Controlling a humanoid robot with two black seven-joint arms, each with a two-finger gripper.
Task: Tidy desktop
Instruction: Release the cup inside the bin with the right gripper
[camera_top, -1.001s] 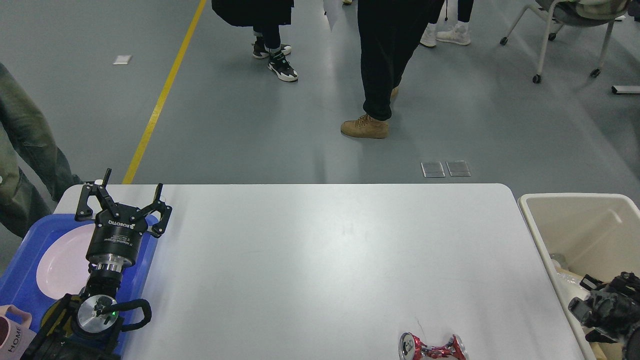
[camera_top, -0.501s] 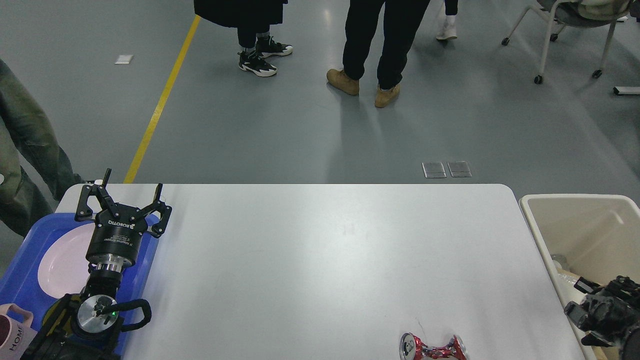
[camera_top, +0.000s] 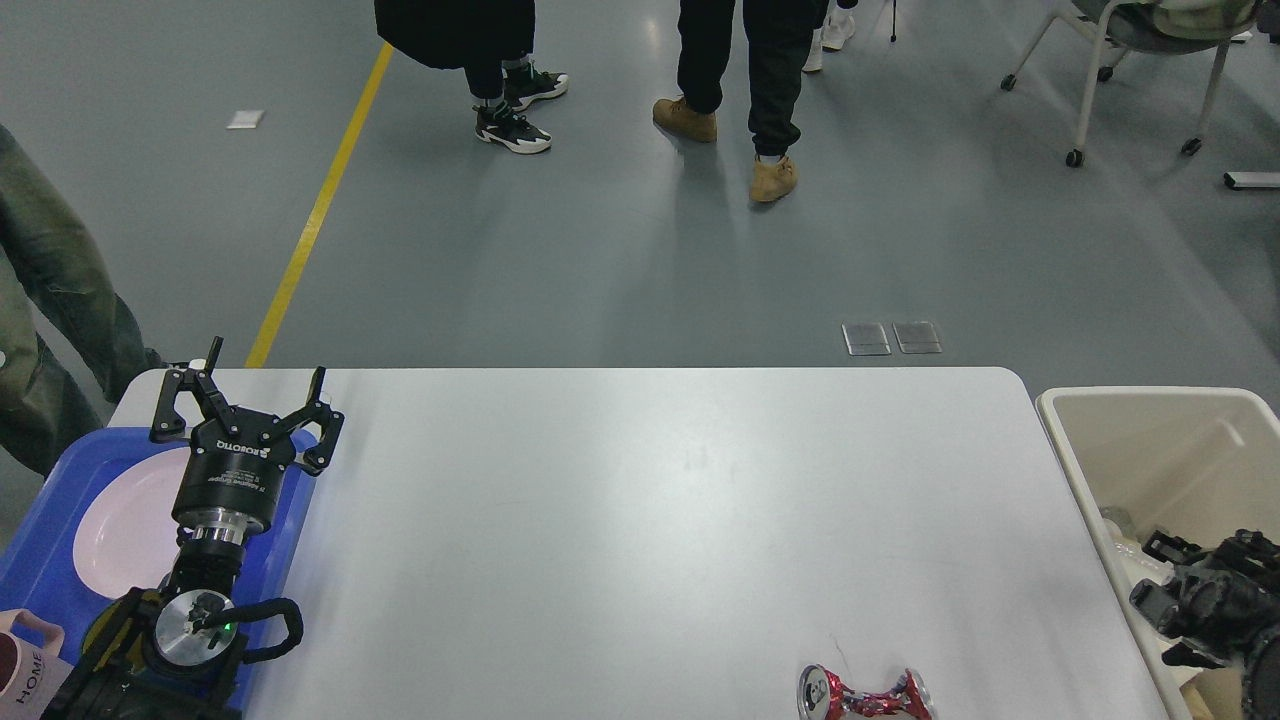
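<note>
Desktop (camera_top: 640, 520) lies under left end effector (camera_top: 245, 385).

**Desktop mostly free; obstacles only at its edges**

Desktop (camera_top: 640, 520) is bare across its middle and far edge, wide room for passing. One crushed red can (camera_top: 866, 694) lies at the near edge, right of centre. Left edge: blue tray (camera_top: 45, 540) with pink plate (camera_top: 125, 525) and a pink mug (camera_top: 25, 675) at its near corner; the left gripper (camera_top: 245, 400) stands over the tray's right rim, fingers spread. Right edge: beige bin (camera_top: 1150, 440) just beside the desktop, right gripper (camera_top: 1200, 600) over it.
</note>
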